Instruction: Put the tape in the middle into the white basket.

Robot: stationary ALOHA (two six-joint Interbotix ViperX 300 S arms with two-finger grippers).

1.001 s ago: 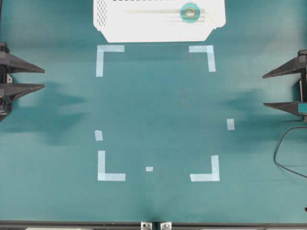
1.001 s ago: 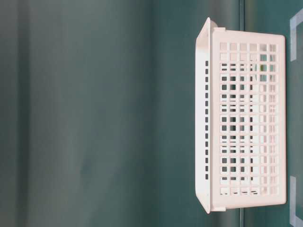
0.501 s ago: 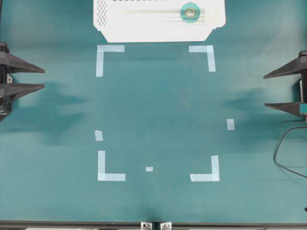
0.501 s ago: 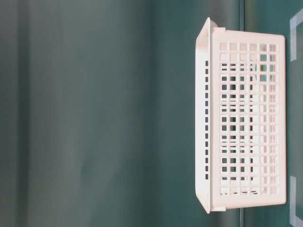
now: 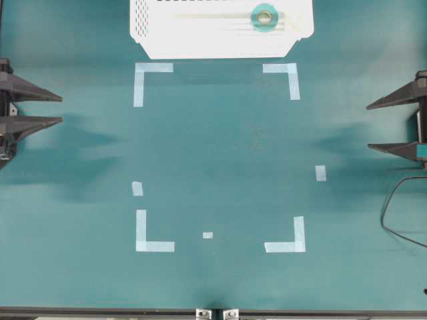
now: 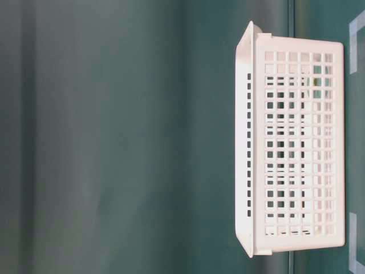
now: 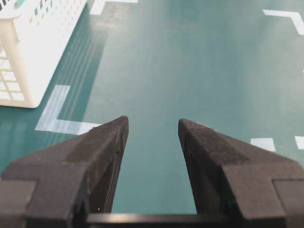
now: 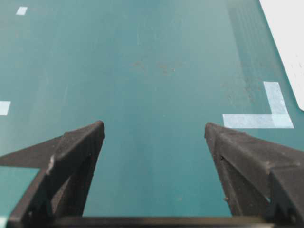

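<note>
The teal tape [image 5: 263, 17] lies flat on the slatted floor of the white basket [image 5: 200, 47], toward its right end, at the table's far edge. The basket [image 6: 296, 154] shows side-on in the table-level view, and its corner [image 7: 19, 71] sits at the upper left of the left wrist view. My left gripper [image 5: 61, 109] rests at the left table edge, open, nothing between its fingers [image 7: 152, 124]. My right gripper [image 5: 367, 126] rests at the right edge, open wide and empty [image 8: 154, 127]. Both are far from the basket.
Pale-blue tape corner marks [image 5: 152, 75] [image 5: 287, 77] [image 5: 152, 235] [image 5: 288, 239] frame a square on the teal mat. Small loose strips [image 5: 321, 173] [image 5: 137, 189] [image 5: 207, 235] lie near it. A black cable [image 5: 400, 207] loops at the right edge.
</note>
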